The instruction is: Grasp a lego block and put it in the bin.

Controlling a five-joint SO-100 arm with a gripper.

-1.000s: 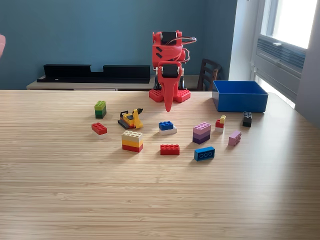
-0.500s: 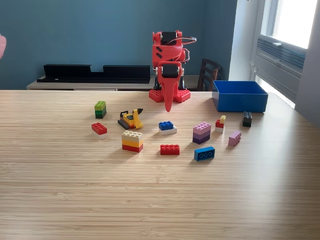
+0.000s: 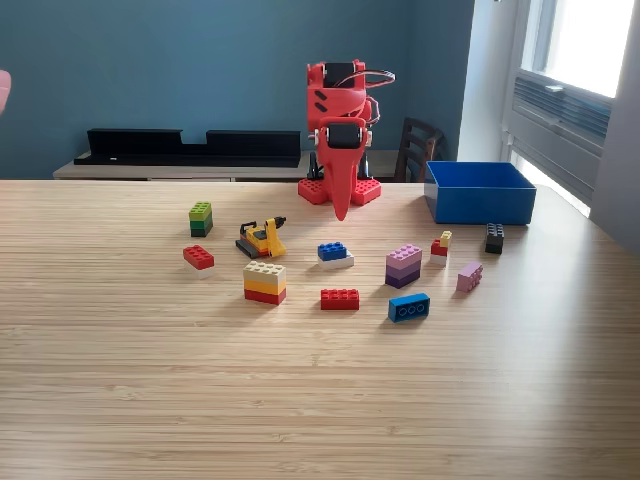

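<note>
My red arm stands folded at the far middle of the table, and my gripper points down, shut and holding nothing, a little above the wood. Several lego blocks lie in front of it: a blue-on-white block nearest, a flat red block, a blue block, a pink-and-purple stack and a cream, yellow and red stack. The blue bin stands open-topped at the exterior view's right, level with the arm's base.
More blocks sit around: green stack, red block, yellow-and-black piece, pink block, black block, small red-and-yellow piece. A long black tray lies behind the table, a chair beside the arm.
The gripper has lifted slightly and shifted a touch to the exterior view's right. The blocks and the bin have not moved.
</note>
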